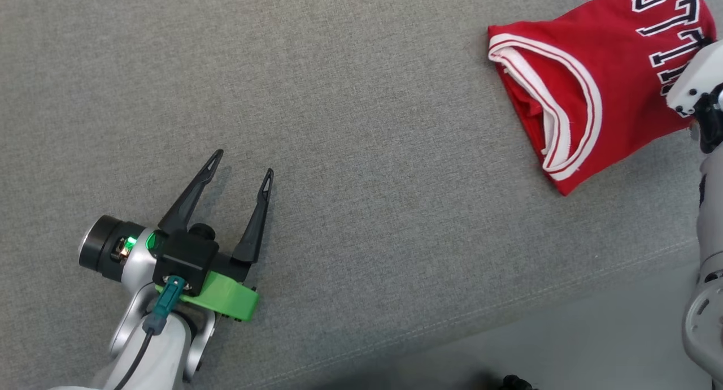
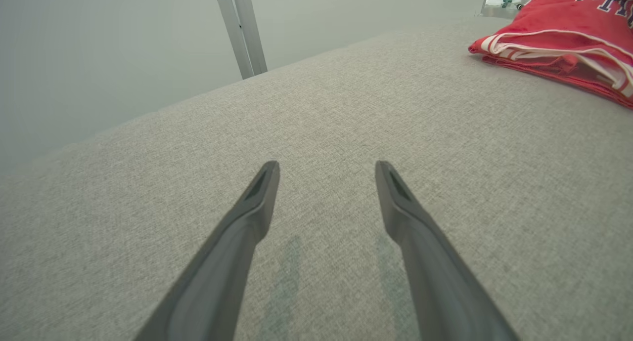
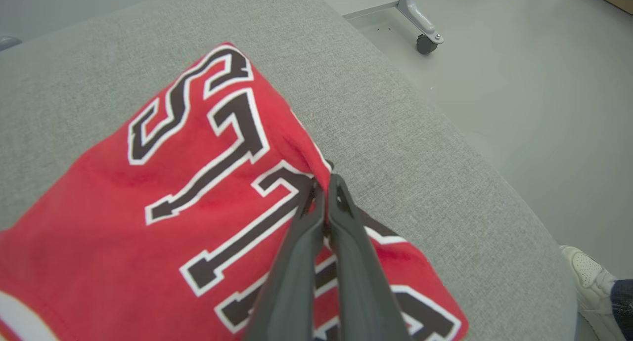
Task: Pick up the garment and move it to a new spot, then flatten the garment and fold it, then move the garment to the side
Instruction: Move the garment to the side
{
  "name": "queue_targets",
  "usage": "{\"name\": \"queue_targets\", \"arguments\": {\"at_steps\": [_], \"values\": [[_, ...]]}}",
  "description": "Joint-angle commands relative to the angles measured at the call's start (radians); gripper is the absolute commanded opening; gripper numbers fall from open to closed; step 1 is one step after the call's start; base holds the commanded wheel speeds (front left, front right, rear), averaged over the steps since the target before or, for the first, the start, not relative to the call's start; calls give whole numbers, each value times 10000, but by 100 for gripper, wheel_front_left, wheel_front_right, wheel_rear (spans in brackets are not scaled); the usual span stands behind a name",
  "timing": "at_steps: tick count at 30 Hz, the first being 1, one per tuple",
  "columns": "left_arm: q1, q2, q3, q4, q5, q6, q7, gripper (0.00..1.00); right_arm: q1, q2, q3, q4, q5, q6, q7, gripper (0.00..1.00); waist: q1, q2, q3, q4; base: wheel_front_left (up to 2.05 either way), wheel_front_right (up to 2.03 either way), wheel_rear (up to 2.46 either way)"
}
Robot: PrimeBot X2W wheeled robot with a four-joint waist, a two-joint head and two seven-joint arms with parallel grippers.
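right gripper (image 3: pixel 325 185) pinches folded red jersey (image 1: pixel 587 68) edge, likely to drag it aside | left gripper (image 1: pixel 243 164) spread wide, idle

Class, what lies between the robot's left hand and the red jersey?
Nothing: from the left hand to the red jersey the grey cushion is bare, as the head and left wrist views show.

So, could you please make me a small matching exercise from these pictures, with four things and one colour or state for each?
Things:
1. left tool
2. right tool
3. garment
4. shoe

Colour or state:
a. white
b. open, holding nothing
c. red with black letters
d. shut on the garment's edge

Pairs: 1-b, 2-d, 3-c, 4-a
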Motion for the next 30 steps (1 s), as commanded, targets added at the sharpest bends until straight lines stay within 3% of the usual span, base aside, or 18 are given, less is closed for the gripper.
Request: {"name": "queue_targets", "arguments": {"at_steps": [1,11,13,21,30], "values": [[-205,63,-40,-138,86,-67,37,100,-165,-177,-274,22,-227,-18,-114,0,-2,-1,244,152,0,0,0],[-317,162,-229,-438,130,10,214,100,-416,-576,-1869,-143,-1846,-16,-446,0,-2,-1,560,490,0,0,0],[-353,152,-244,-421,109,34,216,100,-399,-515,-1866,-69,-2090,-16,-633,100,-2,-1,566,517,0,0,0],[-405,-50,-368,-203,-44,91,-13,100,-126,-624,-1641,80,-3018,-16,-1645,100,-2,-1,216,744,0,0,0],[9,-531,-323,559,-543,341,-491,100,612,-557,-814,637,-2707,-16,-3543,100,-2,-1,-1200,1334,0,0,0]]}}
